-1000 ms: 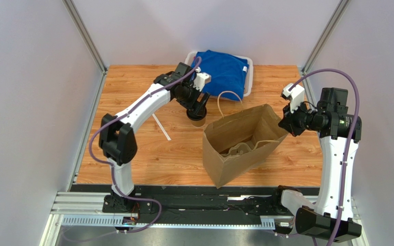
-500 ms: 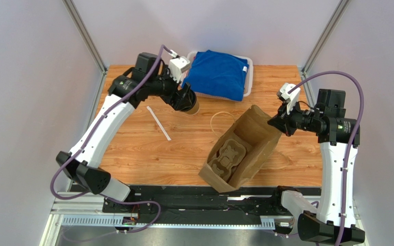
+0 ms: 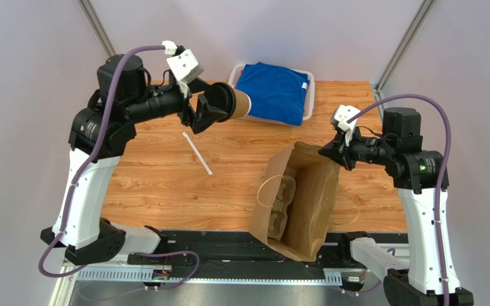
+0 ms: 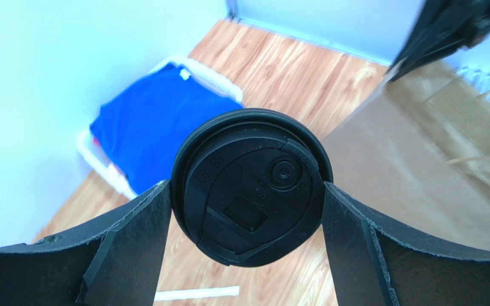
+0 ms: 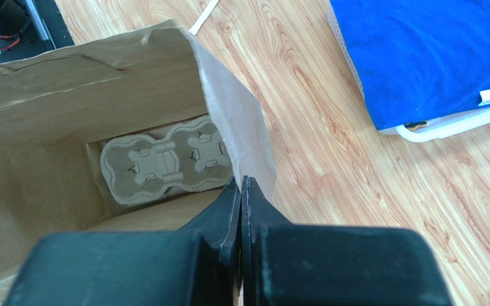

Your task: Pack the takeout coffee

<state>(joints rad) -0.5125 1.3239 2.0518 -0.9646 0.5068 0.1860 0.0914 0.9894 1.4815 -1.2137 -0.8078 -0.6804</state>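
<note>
My left gripper (image 3: 210, 108) grips the takeout coffee (image 3: 233, 102), a kraft-brown cup with a black lid, and holds it high above the table's far left, tipped on its side. In the left wrist view the black lid (image 4: 251, 185) fills the gap between my fingers (image 4: 132, 245). My right gripper (image 3: 329, 155) is shut on the far rim of the tall brown paper bag (image 3: 305, 197), which leans open toward the camera. The grey pulp cup carrier (image 3: 281, 201) lies inside the bag; it also shows in the right wrist view (image 5: 167, 162), past my pinched fingertips (image 5: 241, 191).
A white tray (image 3: 309, 95) with a folded blue cloth (image 3: 273, 92) sits at the back of the wooden table. A white wrapped straw (image 3: 198, 153) lies on the table left of the bag. Grey walls and metal posts close in both sides.
My left arm has lifted the coffee off the table, raised it up and left, and tipped it sideways. My right gripper has pulled the bag's rim, tilting the bag open toward the near edge.
</note>
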